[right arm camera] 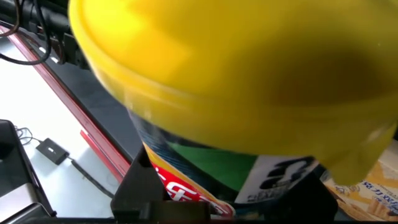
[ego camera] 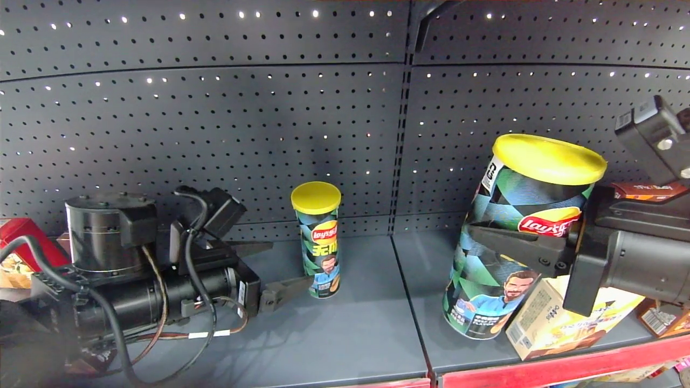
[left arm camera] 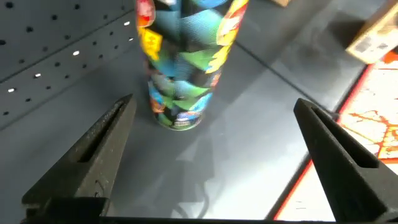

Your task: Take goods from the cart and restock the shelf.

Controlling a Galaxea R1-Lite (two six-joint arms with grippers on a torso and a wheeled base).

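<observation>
A small chip can [ego camera: 318, 240] with a yellow lid stands upright at the middle of the grey shelf [ego camera: 350, 334]. My left gripper [ego camera: 291, 264] lies low on the shelf just left of it, open, its fingertips just short of the can without touching. In the left wrist view the same can [left arm camera: 186, 68] stands just beyond the spread fingers [left arm camera: 106, 155]. My right gripper [ego camera: 501, 242] is shut on a second chip can [ego camera: 517, 237], held tilted over the shelf's right part. That can's yellow lid [right arm camera: 236, 68] looms above the right gripper [right arm camera: 230, 205].
A beige snack box [ego camera: 560, 323] lies at the shelf's front right, under the held can. More packets sit at the far right [ego camera: 660, 318] and far left [ego camera: 21, 237]. The red front edge [ego camera: 539, 372] bounds the shelf; a pegboard wall [ego camera: 242, 134] closes the back.
</observation>
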